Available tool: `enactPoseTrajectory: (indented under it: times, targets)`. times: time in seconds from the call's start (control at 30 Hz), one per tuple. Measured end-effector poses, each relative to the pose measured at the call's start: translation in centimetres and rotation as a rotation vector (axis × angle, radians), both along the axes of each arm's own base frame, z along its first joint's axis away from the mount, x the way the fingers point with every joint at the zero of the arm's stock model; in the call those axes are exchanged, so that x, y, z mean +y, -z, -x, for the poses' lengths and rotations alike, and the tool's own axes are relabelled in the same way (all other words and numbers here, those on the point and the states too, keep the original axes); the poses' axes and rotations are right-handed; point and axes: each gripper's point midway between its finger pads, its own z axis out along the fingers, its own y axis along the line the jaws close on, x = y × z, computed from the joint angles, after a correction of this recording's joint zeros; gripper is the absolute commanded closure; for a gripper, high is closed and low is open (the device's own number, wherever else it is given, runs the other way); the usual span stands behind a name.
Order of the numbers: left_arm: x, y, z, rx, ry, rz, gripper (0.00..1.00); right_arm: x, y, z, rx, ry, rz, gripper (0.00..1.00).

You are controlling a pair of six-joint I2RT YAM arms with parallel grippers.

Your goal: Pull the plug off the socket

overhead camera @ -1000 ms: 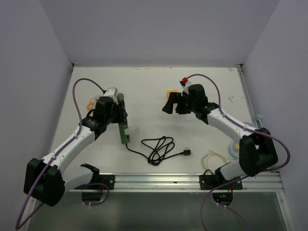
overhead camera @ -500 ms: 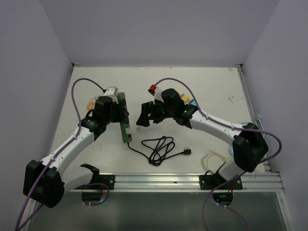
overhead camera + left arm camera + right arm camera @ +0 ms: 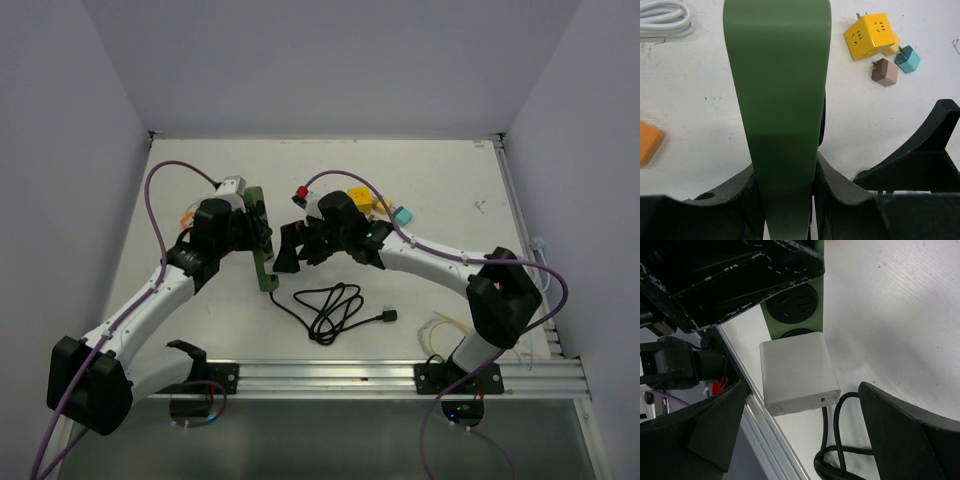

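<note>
Right gripper (image 3: 287,250) has moved a short way left from near the middle of the table (image 3: 440,170) and is now up against the green strip (image 3: 263,272) with its jaws spread wide. On the right wrist view the white plug (image 3: 797,372) sits between those open fingers (image 3: 910,435), not yet gripped. It's seated in the strip next to an empty black outlet. Its black cable (image 3: 330,310) runs off and lies coiled on the table, just on the near side of both grippers, where it was a second ago. Left gripper (image 3: 250,232) hasn't budged: it's clamped shut on the strip, which runs straight out between its fingers (image 3: 835,200). With the right arm gone from that spot, the yellow adapter (image 3: 358,198) lies in the open, with the teal one (image 3: 402,216) just beside it.
</note>
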Motion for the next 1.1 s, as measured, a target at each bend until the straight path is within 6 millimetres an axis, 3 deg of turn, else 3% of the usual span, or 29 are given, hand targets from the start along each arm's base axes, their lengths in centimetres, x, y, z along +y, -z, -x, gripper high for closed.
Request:
enactPoseTrajectory:
  times: [0.3, 0.7, 1.0, 1.07, 1.1]
  targets:
    - [-0.3, -0.2, 0.0, -0.006, 0.013, 0.01, 1.0, 0.8, -0.2, 0.5, -0.016, -0.071, -0.009, 0.03]
    - [-0.6, -0.6, -0.1, -0.021, 0.028, 0.025, 1.0, 1.5, 1.1, 0.3, -0.003, -0.105, 0.007, 0.17]
    - [-0.6, -0.9, 0.0, -0.033, 0.033, 0.025, 1.0, 1.6, 1.1, 0.6, -0.009, -0.135, 0.004, 0.58]
    - [-0.6, -0.9, 0.0, -0.035, 0.034, 0.022, 1.0, 1.5, 1.1, 0.6, -0.013, -0.138, 0.006, 0.74]
    - [-0.6, -0.9, 0.0, -0.035, 0.033, 0.022, 1.0, 1.5, 1.1, 0.6, -0.013, -0.139, 0.007, 0.9]
